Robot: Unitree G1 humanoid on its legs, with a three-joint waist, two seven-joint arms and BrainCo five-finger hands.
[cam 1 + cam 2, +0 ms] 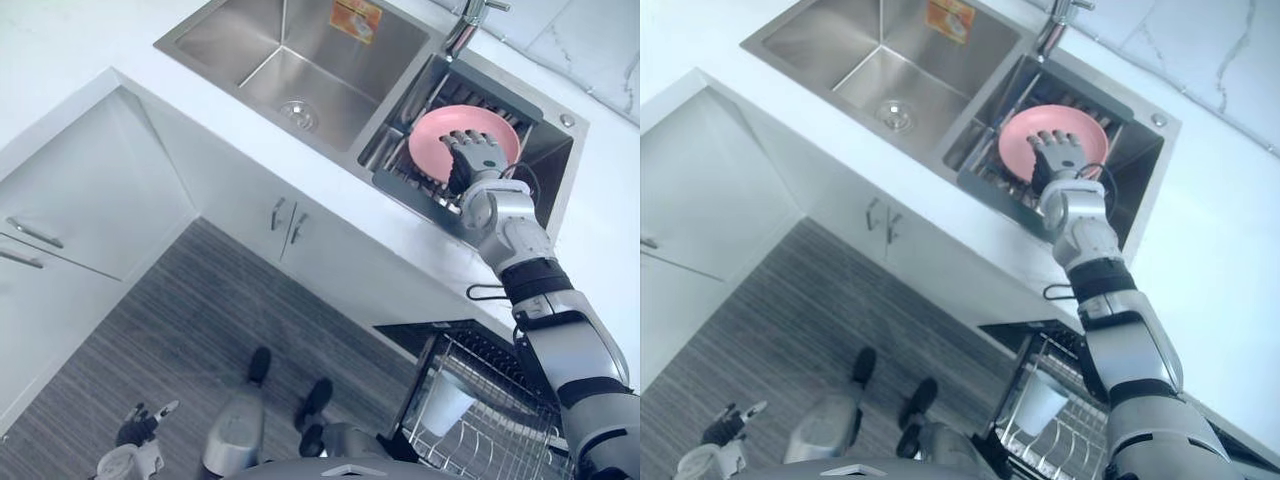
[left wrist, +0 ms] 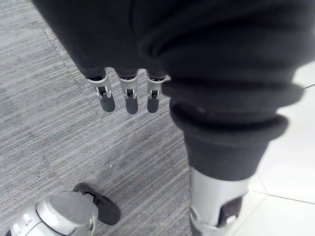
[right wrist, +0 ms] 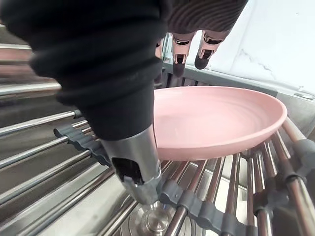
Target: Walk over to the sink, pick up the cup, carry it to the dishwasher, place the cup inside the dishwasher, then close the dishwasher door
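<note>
Lying flat on the steel-rod drying rack across the sink's smaller basin, a shallow round pink plate sits where the task expects a cup. The only cup visible is a white plastic one, already in the wire dishwasher basket at six o'clock from the plate. The right hand hovers over the plate with its fingers loosely spread above the far rim and its thumb low by the near rim, gripping nothing. The left hand hangs at seven o'clock, its fingers straight. As I judge it, a one-sided pinch could tip the plate or skate it along the rods towards the tap at twelve o'clock. The thumb might also snag between the rods.
</note>
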